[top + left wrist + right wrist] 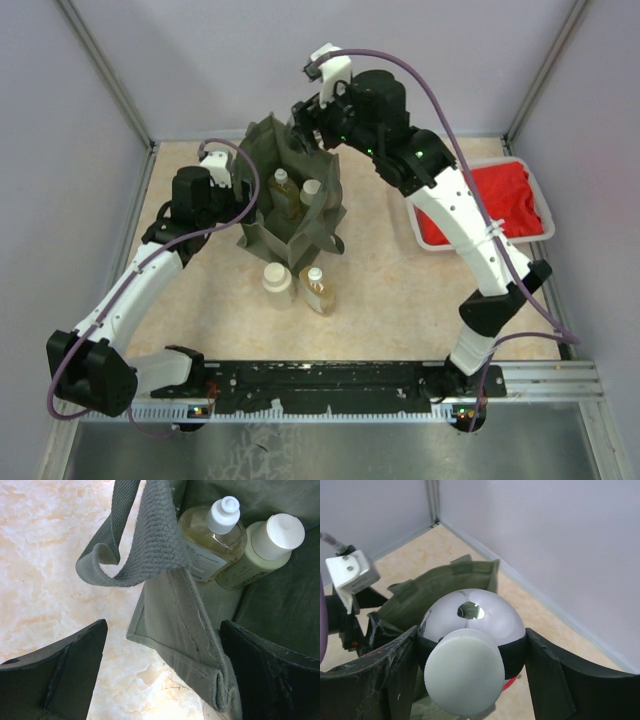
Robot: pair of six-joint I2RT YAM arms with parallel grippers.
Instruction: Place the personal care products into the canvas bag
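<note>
Cream-cap bottle (277, 279) & amber bottle (319, 291) stand on table (400, 290), 6 o'clock of canvas bag (285, 232). L gripper (162, 630), wide, straddles its wall at 9. R gripper (470, 645) clamps silvery bottle (490, 612) over 12 rim; we judge drop-in next: centre, lower, release.

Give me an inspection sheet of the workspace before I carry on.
Surface: beige table, no spills seen.
Job's things: canvas bag upright, open; amber bottle and pale bottle inside; cream-capped bottle and second amber bottle on the table before it.
Clutter: red cloth in white tray, right side.
Grippers: left gripper open, straddling the bag's wall; right gripper shut on silvery bottle by the bag's far rim.
Cables: purple cables loop off both arms; no snag seen.
Surroundings: pale walls, metal posts.
</note>
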